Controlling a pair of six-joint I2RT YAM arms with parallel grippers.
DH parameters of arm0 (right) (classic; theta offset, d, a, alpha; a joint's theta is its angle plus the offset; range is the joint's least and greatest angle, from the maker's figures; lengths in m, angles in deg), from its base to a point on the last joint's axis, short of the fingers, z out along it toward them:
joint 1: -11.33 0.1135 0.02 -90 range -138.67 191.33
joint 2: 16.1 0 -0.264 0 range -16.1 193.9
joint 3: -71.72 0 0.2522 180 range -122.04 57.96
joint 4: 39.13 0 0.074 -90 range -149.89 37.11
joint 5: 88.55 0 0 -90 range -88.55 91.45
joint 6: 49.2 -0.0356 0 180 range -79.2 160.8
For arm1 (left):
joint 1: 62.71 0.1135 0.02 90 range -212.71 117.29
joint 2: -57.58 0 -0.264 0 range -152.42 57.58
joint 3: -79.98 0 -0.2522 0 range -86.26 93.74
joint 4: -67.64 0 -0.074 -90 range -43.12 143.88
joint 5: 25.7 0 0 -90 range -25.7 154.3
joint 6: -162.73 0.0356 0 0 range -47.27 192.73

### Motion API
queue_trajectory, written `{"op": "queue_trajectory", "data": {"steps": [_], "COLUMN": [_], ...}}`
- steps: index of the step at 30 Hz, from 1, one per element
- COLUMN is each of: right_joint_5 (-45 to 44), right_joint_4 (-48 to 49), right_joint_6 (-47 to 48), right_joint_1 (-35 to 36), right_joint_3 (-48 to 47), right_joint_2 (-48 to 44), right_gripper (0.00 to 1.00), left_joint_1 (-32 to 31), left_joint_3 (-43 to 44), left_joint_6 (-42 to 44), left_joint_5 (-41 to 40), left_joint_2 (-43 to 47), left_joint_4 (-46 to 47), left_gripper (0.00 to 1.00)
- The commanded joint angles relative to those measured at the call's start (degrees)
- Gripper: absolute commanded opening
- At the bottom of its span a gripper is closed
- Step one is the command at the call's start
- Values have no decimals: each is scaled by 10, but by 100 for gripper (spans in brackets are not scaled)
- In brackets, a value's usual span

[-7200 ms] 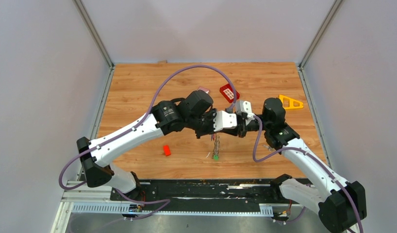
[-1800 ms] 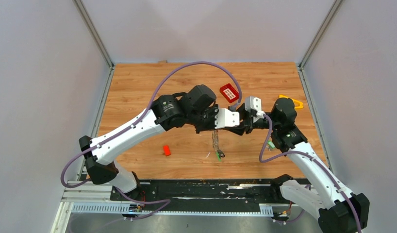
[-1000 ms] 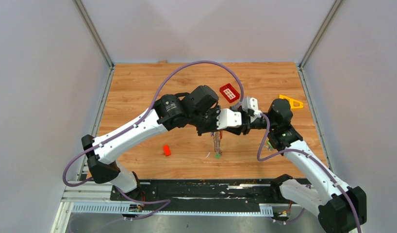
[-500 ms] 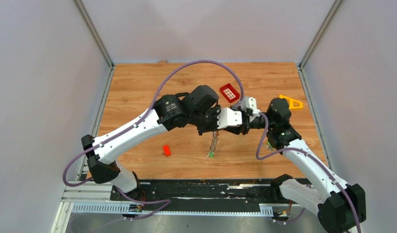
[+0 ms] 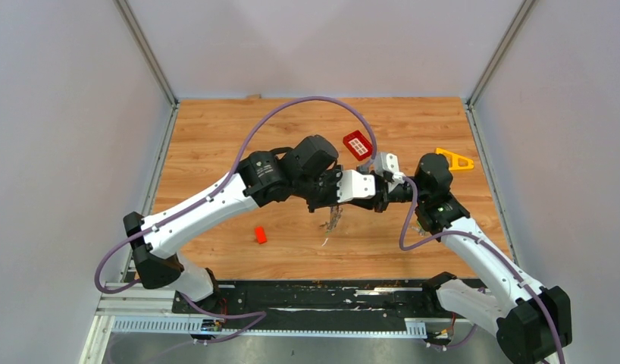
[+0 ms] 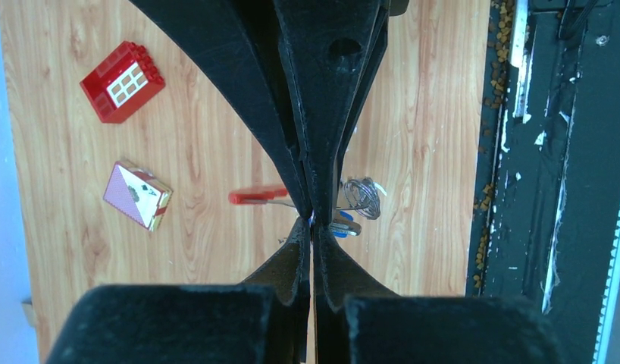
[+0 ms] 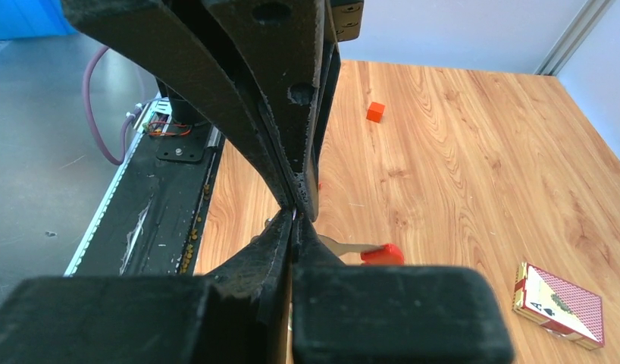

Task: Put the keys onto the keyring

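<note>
Out on the counter [image 5: 216,136], a red gridded tray [image 5: 358,144] sits just beyond the arms in the upper middle of the overhead frame. A yellow triangle [image 5: 455,159] lies off to the right and a small red block [image 5: 260,234] lower left. Both arms crowd the centre and their bulk hides the grip from above.

The left pincer [image 6: 312,227] is pinched tight, no gap at all, with the keyring [image 5: 334,218] dangling under its tip. The right pincer [image 7: 294,216] is shut as well, tip to tip against the left. What it nips, if anything, cannot be told.

From overhead the bunch is only a thin glinting cluster at mid-frame. The left wrist view adds detail: a coiled metal ring [image 6: 360,196] just right of the tips, a blue key head [image 6: 343,226] below it, and a glossy red piece [image 6: 258,196] to the left. Both wrist views also catch a pack of cards [image 6: 137,195], which the left arm blocks from above.
</note>
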Motion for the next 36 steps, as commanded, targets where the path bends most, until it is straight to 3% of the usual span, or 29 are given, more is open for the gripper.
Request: {"op": "queue_trajectory", "data": {"steps": [1,7,10,15,26,36], "right_joint_5": [-10,2,9,10,15,13], "right_joint_4": [-4,26,41,47,52,52], "right_joint_6": [15,-34,-55,-61,-67,-67], "right_joint_1": [-3,-12,-16,-17,-17,-17], "right_joint_3": [-12,-25,-28,-26,-25,-25], "right_joint_2": [-16,-26,-28,-26,-28,-27], "right_gripper": [0,0,0,0,0,0], "left_joint_1": [22,81,94,99,99,99], "left_joint_3": [-25,-82,-107,-134,-133,-136], "left_joint_6": [8,17,15,-9,-23,-21], "left_joint_5": [43,132,160,188,211,225], "left_joint_2": [47,101,116,122,84,70], "left_joint_4": [33,78,100,144,162,157], "left_gripper": [3,33,38,39,30,0]}}
